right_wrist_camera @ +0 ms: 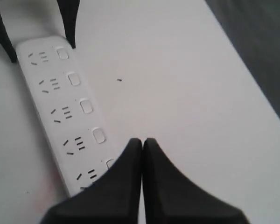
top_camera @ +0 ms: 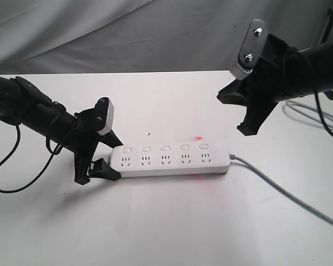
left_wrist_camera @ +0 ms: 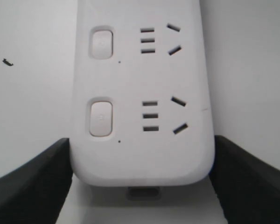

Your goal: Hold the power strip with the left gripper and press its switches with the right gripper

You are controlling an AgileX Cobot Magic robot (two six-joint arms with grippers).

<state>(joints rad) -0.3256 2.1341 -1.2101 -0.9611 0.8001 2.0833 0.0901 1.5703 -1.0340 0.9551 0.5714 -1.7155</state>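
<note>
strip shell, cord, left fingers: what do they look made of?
strip: white moulded plastic by the look, smooth satin shell, soft highlights, rounded ends. cord: grey flexible jacket, likely PVC or rubber; it lies in a loose curve. left fingers: matte black, no glare; hard plastic or rubber-faced, can't tell which.

Lighting is bright and diffuse; the white worktop point(top_camera: 166, 227) is nearly washed out. Soft shadows are cast beneath the left gripper point(top_camera: 115, 159) and along the power strip point(top_camera: 172, 162). Faint red tints are seen beside it. Its near fingers point(left_wrist_camera: 32, 191) are rendered blurred in the left wrist view.
</note>
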